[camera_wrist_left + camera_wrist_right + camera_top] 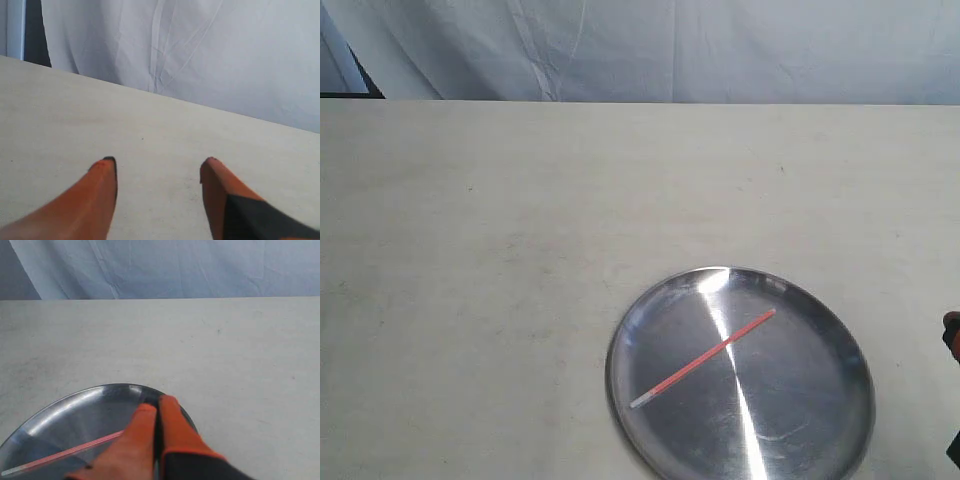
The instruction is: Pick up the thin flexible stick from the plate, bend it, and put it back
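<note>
Silver plate (800, 420) at 5 o'clock on bench (470, 250); red-orange stick (703, 358) lies straight on it, 8 to 2 o'clock. Jaws of left gripper (159, 162) apart, empty; right gripper (157, 403) jaws together, off to right of plate. Judged 0 of 3 steps done: pickup, bend, return.

Edge of the plate (810, 390) outside exterior view

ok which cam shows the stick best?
Exterior view: the whole stick lies straight on the plate, both tips visible. Right wrist view shows part of it, one end hidden behind the shut right gripper. Left wrist view shows none of it.
</note>
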